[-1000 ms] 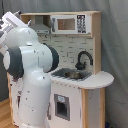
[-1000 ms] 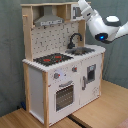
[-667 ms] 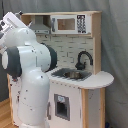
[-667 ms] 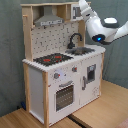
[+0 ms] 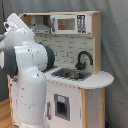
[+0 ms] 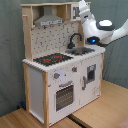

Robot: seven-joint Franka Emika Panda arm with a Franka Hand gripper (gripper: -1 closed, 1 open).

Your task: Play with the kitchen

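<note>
I keep the white arm's claw (image 6: 81, 7), state untellable, slow near the white-and-wood toy kitchen's (image 6: 60, 85) upper shelf corner.

One toy kitchen (image 6: 60, 75) and one robot arm (image 5: 27, 75).

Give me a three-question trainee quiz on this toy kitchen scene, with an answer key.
1. True or false: the hob sits on the second exterior view's left of the sink.
2. Multiple choice: the tap is A) white B) black C) red.
3. Fill in: in the second exterior view, the robot arm reaches toward the kitchen's ____ part.

Key: 1 true; 2 B; 3 upper.
</note>
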